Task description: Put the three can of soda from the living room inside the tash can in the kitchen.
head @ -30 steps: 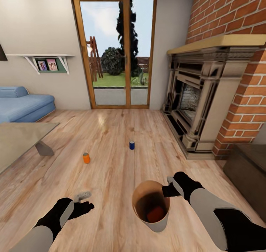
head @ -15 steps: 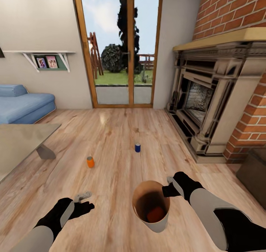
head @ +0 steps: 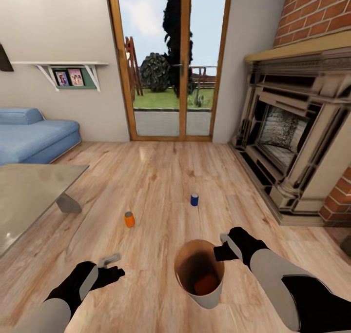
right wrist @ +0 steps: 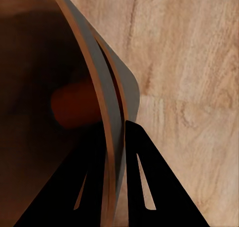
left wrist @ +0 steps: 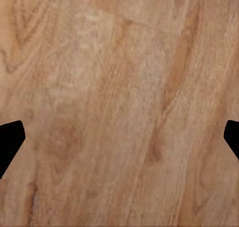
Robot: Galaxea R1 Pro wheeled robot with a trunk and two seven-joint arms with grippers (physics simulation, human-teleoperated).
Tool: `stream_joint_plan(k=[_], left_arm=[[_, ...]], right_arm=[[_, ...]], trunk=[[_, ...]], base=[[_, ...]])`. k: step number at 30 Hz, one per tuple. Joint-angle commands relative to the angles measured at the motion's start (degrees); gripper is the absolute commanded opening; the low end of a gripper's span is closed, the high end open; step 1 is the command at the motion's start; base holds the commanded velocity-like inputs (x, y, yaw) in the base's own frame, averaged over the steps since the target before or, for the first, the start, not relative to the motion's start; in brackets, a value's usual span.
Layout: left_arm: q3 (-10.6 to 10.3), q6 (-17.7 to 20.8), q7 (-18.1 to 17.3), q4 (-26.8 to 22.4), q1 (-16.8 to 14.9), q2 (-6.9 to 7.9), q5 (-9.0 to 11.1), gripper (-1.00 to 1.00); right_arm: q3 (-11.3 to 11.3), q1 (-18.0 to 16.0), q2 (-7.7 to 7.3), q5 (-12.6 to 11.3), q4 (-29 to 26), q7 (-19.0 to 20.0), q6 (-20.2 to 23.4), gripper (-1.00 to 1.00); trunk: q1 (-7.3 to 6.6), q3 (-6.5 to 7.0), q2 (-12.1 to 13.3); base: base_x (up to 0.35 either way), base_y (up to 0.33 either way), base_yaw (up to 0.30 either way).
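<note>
The right gripper (head: 223,245) pinches the trash can's (head: 210,296) rim, one orange can (head: 206,284) inside; the left gripper (head: 111,264) gapes empty (orange can (head: 129,219), blue can (head: 194,199) well ahead). A jolt could tip the bin

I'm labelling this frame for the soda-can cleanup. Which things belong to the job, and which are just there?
Job:
orange can on floor
blue can on floor
bin, right gripper clamped on its rim
orange can in bin
left gripper, open and free

Just there:
sofa
table
fireplace
glass doors
shelf
</note>
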Motion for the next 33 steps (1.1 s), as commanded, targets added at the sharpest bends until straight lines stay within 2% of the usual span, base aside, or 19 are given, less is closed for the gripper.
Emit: stream_joint_plan(k=[1, 12, 33], left_arm=[[0.0, 0.0, 0.0, 0.0, 0.0, 0.00, 0.0, 1.00], [0.0, -0.1, 0.0, -0.1, 0.0, -0.08, 0.1, 1.00], [0.0, -0.8, 0.0, 0.0, 0.0, -0.09, 0.0, 1.00]], right_arm=[[-0.5, 0.0, 0.00, -1.0, 0.0, 0.3, 0.1, -1.00], [-0.6, 0.0, -0.16, -1.0, 0.0, 0.3, 0.1, -1.00], [-0.6, 0.0, -0.19, -1.0, 0.0, 0.4, 0.1, -1.00]], trunk=[[-0.01, -0.09, 0.0], [-0.01, -1.08, 0.0], [-0.01, -3.01, 0.0]], base=[[0.288, 0.200, 0.107], [0.301, 0.170, 0.099], [0.309, 0.151, 0.005]])
